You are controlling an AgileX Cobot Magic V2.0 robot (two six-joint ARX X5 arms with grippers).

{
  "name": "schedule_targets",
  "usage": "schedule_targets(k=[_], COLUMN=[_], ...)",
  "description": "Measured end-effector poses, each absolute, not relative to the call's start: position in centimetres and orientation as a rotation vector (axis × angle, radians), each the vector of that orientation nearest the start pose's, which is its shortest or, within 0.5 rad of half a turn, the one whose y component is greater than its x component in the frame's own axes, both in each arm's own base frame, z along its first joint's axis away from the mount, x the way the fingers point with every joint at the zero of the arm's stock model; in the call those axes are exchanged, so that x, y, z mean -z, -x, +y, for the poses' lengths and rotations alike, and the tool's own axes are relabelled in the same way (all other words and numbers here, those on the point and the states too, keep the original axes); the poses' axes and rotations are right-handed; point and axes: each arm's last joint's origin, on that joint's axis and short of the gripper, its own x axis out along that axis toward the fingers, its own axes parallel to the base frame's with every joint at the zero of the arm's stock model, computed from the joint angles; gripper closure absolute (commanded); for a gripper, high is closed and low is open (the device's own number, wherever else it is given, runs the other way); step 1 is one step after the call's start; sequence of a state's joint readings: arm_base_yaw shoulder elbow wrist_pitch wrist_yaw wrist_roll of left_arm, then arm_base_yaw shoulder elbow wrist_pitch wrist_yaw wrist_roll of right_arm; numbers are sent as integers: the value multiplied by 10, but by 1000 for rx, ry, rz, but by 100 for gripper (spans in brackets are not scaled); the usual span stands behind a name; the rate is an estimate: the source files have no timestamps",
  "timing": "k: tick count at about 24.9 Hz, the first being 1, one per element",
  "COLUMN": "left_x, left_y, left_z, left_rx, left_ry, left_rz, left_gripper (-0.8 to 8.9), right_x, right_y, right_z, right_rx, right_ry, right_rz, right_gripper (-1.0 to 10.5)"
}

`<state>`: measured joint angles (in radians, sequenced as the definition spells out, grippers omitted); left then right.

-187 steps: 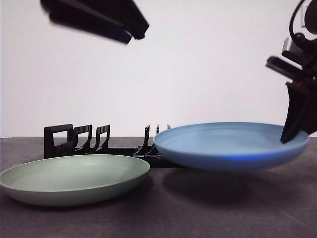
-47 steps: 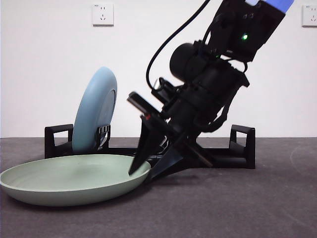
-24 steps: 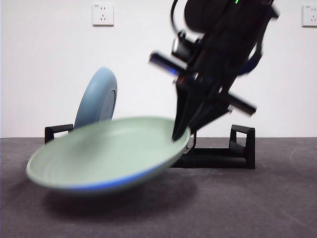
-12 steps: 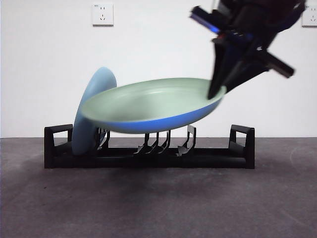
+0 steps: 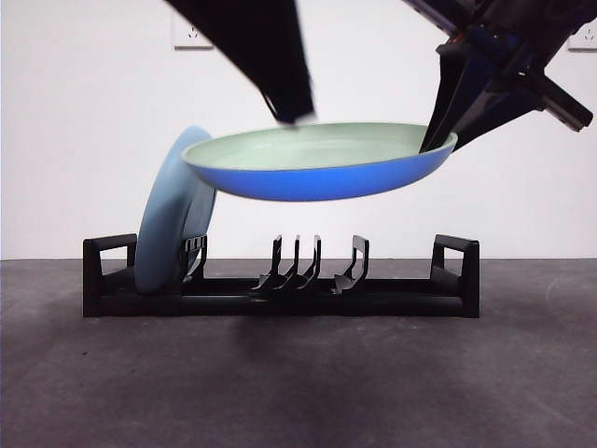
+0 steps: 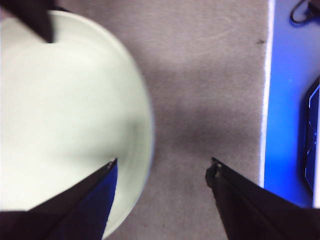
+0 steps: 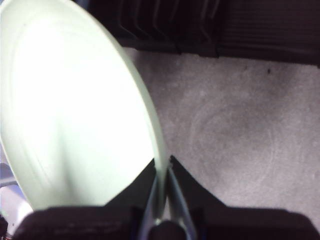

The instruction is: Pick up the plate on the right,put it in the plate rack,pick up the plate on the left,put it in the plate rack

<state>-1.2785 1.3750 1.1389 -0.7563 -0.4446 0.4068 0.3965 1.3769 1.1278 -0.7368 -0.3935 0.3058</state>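
Green plate (image 5: 322,161) in the air above the plate rack (image 5: 280,287), lying near flat, face up, long axis running 9-to-3 o'clock in the front view. Pinched at its 3 o'clock rim by the right gripper (image 7: 162,167), fingers closed thin on the edge, one each side of the rim, in the right wrist view. Rack directly at 6 o'clock below the plate, well apart from it.

Left gripper (image 6: 162,167) hanging over the plate's 9 o'clock half, fingers wide, nothing between them; one finger over the plate face, the other over bare desk (image 6: 200,75). Not touching the plate as far as visible.

Blue plate (image 5: 173,213) already upright in the rack's 9 o'clock end slot, leaning slightly. Free prongs (image 5: 312,264) mid-rack, at about 6 o'clock from the green plate's centre.

Judgement: next move hinges on tilt. Plate flat, slots vertical, so needs approx a quarter turn to stand on edge before lowering toward 6 o'clock. Right gripper alone holds it, left coming in to take it over for placing. Risk: rim slip in a thin edge pinch during rotation, or clip against the blue plate at 9 o'clock.
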Motion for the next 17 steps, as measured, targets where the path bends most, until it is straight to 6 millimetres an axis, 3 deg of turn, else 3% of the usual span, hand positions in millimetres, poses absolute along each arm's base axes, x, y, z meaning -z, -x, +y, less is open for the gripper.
schedule_targets(k=[6,13,17], left_x=[-271,-272,-272], left_y=[-96,-103,-112], left_z=[-274,-275,-271], left_rx=[880,882,895], left_ry=[-1154,-1122,-1099], left_rz=[497,492,519], left_gripper=[524,663,825], right_x=[-288,-292,-299], right_y=[-243,-239,-233], right_z=[112,111,107], right_rx=[-603,-647,-650], right_ry=[-283,-304,-289], right_rz=[1103,1103,1076], right_gripper=[959,959,959])
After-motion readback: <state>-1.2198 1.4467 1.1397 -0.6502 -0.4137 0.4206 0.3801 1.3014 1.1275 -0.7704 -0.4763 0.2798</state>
